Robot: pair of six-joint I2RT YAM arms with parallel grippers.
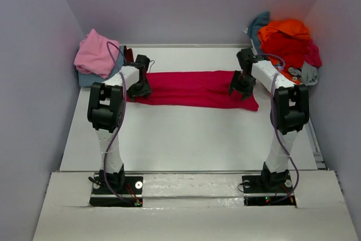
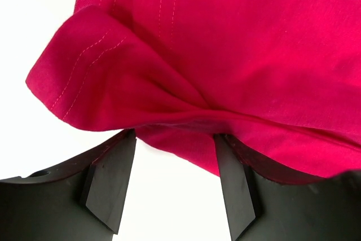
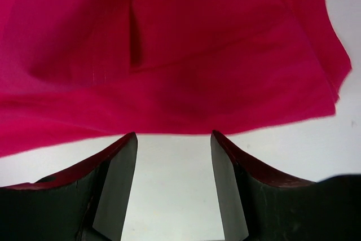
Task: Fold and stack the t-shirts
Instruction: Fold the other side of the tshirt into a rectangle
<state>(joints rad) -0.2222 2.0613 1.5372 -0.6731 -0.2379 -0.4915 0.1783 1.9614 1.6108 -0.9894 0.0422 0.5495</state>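
Note:
A magenta-red t-shirt [image 1: 194, 88], folded into a long band, lies across the middle of the table. My left gripper [image 1: 140, 90] is down at its left end and my right gripper [image 1: 242, 87] at its right end. Seen from the left wrist, the left gripper [image 2: 174, 139] is open; a rumpled hem of the shirt [image 2: 225, 55] reaches just between its fingertips. From the right wrist, the right gripper [image 3: 174, 137] is open too, its tips at the near edge of the shirt [image 3: 169, 55] with bare table between them.
A pink tee [image 1: 97, 53] lies on a dusty blue one [image 1: 87, 77] at the back left corner. A heap of orange [image 1: 287, 29], red [image 1: 285, 49], teal [image 1: 258, 23] and grey [image 1: 309, 73] tees fills the back right corner. Walls close three sides.

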